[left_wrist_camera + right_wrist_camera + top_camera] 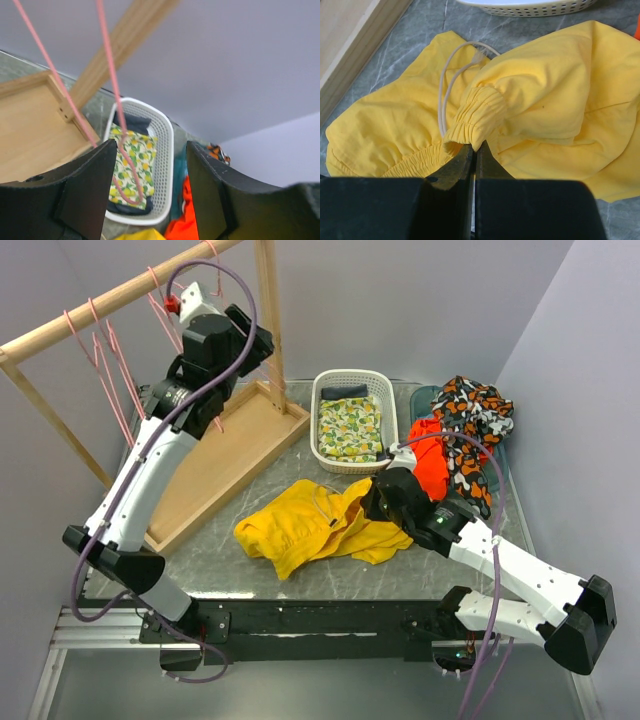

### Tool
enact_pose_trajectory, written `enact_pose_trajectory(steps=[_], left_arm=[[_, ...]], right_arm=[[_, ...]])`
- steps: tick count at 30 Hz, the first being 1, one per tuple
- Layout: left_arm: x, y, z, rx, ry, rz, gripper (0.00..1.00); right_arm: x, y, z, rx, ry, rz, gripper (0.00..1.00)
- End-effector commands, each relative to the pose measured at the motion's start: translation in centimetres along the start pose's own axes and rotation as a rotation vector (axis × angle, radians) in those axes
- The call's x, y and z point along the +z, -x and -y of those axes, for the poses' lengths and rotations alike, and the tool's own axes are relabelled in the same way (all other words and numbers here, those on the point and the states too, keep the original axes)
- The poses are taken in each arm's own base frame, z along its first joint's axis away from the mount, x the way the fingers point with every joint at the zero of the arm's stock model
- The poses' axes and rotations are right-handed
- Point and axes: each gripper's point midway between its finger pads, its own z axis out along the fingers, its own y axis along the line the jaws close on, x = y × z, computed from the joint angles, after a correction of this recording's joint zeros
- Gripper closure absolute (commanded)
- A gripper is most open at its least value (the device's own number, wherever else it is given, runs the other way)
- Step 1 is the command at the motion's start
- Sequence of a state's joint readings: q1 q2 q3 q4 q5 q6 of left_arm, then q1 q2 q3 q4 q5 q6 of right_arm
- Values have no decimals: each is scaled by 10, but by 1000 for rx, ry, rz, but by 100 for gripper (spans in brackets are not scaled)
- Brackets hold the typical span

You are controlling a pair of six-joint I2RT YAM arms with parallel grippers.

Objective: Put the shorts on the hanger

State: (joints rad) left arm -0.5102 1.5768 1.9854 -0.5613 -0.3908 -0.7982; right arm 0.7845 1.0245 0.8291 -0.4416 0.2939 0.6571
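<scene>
Sideways across the table (300,578) stretch the shorts (320,525), waistband (480,112) pinched in the right hand (474,150); left hand (150,150) gapes.

The left pincer (151,150) stands with its two dark fingers wide apart. A pink wire hanger (116,95) runs down between them, close by the left finger (87,185). Behind it are a slanting wooden post (115,45) and a wooden tray (30,125) on the grey surface (100,110). A white basket (167,135) holds lemon-print cloth (140,155). An orange-red cloth (182,220) and a sliver of the yellow shorts (137,235) show at the bottom.
</scene>
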Motion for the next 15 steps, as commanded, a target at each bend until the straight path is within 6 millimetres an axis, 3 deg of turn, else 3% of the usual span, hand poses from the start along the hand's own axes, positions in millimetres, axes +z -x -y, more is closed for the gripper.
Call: enact_pose_trajectory(steps=[1,8,9,15], left_arm=[[9,29,3,-33,-19,67,39],[53,28,-8,-55,-35,82,40],[58,34,-8,-63,-43,99,41],[83,29,-8,-80,-84,90,51]], right_arm=[[-7,19,-9,14,40,58,100],[-7,22,-9,-2,35,60,100],[-8,22,-9,-1,37,60,100],[-9,24,-8,-7,32,69,100]])
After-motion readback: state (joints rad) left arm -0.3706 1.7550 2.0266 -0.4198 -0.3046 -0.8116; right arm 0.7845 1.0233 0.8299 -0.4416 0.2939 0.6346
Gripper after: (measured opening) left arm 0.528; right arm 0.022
